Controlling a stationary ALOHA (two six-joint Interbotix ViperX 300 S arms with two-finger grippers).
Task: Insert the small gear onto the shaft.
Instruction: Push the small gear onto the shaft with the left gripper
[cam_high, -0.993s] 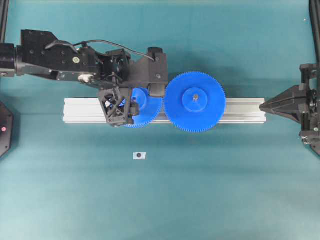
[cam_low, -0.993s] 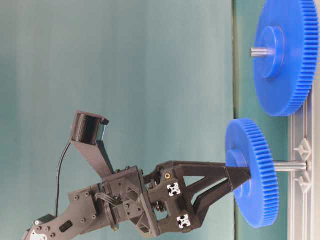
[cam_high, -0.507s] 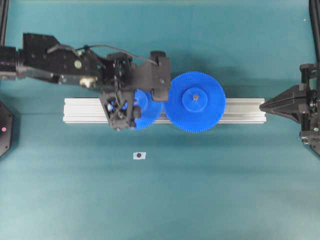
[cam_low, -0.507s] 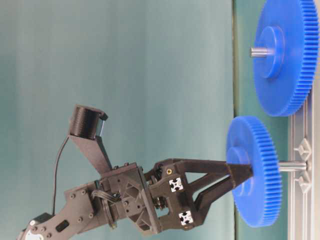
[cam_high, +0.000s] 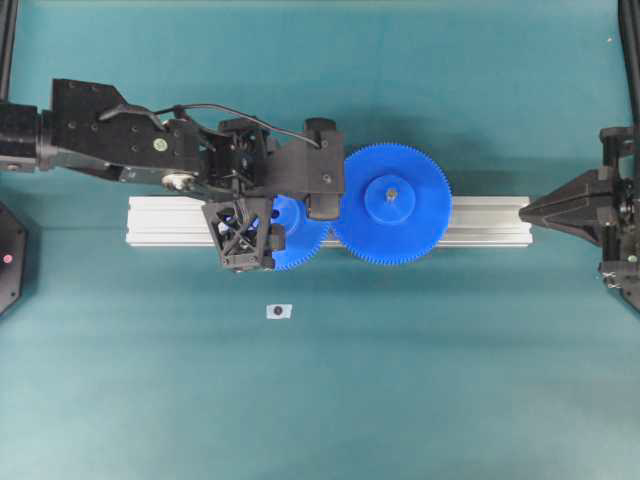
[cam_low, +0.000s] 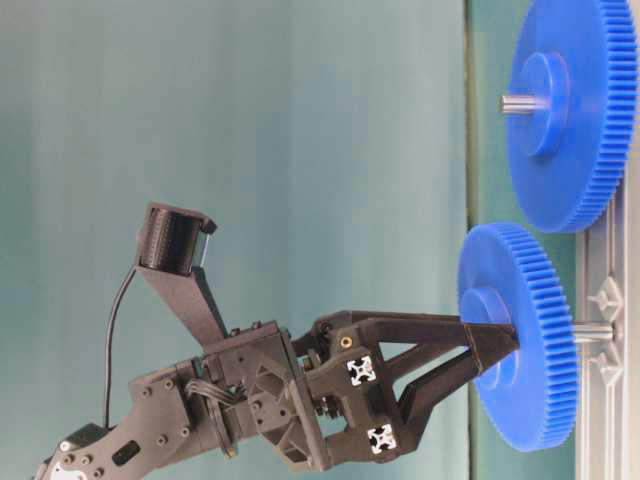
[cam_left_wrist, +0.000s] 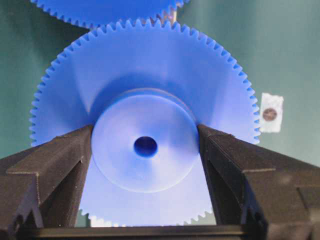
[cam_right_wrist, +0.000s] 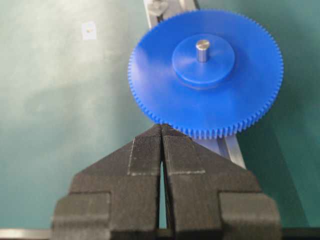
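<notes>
The small gear (cam_left_wrist: 145, 75) is a blue toothed disc with a raised hub and a dark centre hole. My left gripper (cam_left_wrist: 145, 131) is shut on that hub, one finger on each side. In the table-level view the left gripper (cam_low: 497, 355) holds the small gear (cam_low: 525, 340), with a short length of grey pin showing between gear and rail. From overhead the small gear (cam_high: 300, 240) is partly hidden under the left arm. My right gripper (cam_right_wrist: 161, 127) is shut and empty, parked at the rail's right end (cam_high: 530, 208).
A larger blue gear (cam_high: 392, 205) sits on its own pin on the aluminium rail (cam_high: 170, 220), its teeth right beside the small gear's rim. A small white square with a dark dot (cam_high: 279, 311) lies on the teal table in front of the rail.
The left gripper has moved the small gear level toward the front, so less pin shows below it. The right arm has not moved.
</notes>
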